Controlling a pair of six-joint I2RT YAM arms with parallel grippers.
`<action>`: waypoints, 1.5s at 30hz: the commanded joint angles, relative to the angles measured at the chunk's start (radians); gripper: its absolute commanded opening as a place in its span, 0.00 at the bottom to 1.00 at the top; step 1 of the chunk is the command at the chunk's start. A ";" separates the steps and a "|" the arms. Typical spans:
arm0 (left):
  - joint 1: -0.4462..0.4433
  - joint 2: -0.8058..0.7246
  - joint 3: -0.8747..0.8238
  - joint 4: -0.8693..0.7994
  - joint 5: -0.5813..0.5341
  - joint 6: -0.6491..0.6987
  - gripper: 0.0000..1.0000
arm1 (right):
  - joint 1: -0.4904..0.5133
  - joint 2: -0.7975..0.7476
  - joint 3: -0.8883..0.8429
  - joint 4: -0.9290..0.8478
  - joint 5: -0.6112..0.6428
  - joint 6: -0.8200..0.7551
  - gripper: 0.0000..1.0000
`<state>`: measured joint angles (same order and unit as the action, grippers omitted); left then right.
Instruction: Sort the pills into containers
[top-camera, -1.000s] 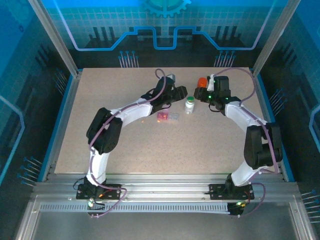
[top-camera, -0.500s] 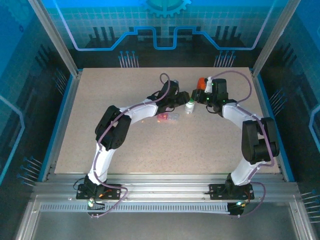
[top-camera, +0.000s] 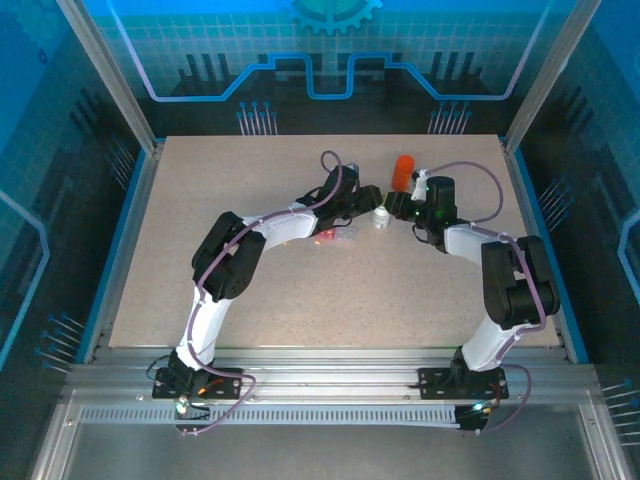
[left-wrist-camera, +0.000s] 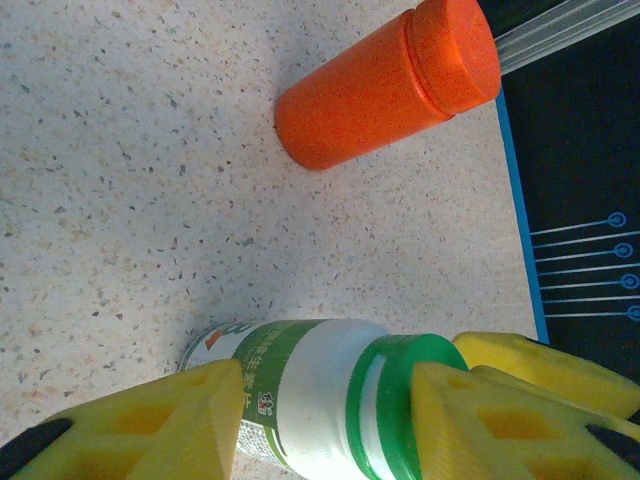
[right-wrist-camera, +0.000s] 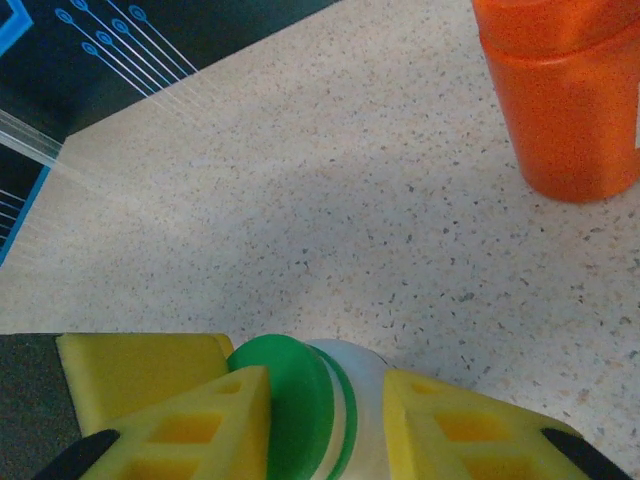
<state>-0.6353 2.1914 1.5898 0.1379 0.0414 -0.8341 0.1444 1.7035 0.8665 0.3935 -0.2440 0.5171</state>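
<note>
Right claw (right-wrist-camera: 325, 385) is part open at the green cap (right-wrist-camera: 285, 400) of the white plastic bottle (left-wrist-camera: 300, 395); left claw (left-wrist-camera: 325, 370) is part open beside its body. Twist off-axis and you risk spilling pills.

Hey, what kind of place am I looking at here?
Most likely a robotics lab test cell. Two robot arms are bolted at the near edge of a speckled table. An aluminium frame encloses it, and a white bottle and an orange bottle are set out to be handled.
</note>
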 joint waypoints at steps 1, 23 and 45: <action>-0.018 0.023 -0.039 -0.021 -0.003 -0.019 0.48 | 0.000 0.020 -0.071 -0.021 -0.004 -0.008 0.35; -0.062 0.071 -0.161 0.083 -0.057 -0.097 0.40 | 0.093 0.135 -0.270 0.223 0.144 0.152 0.20; -0.083 0.101 -0.265 0.256 -0.116 0.030 0.22 | 0.099 0.142 -0.276 0.221 0.177 0.248 0.21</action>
<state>-0.6922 2.2047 1.3918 0.5831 -0.0978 -0.8608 0.2226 1.7668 0.6434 0.9329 -0.0364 0.7647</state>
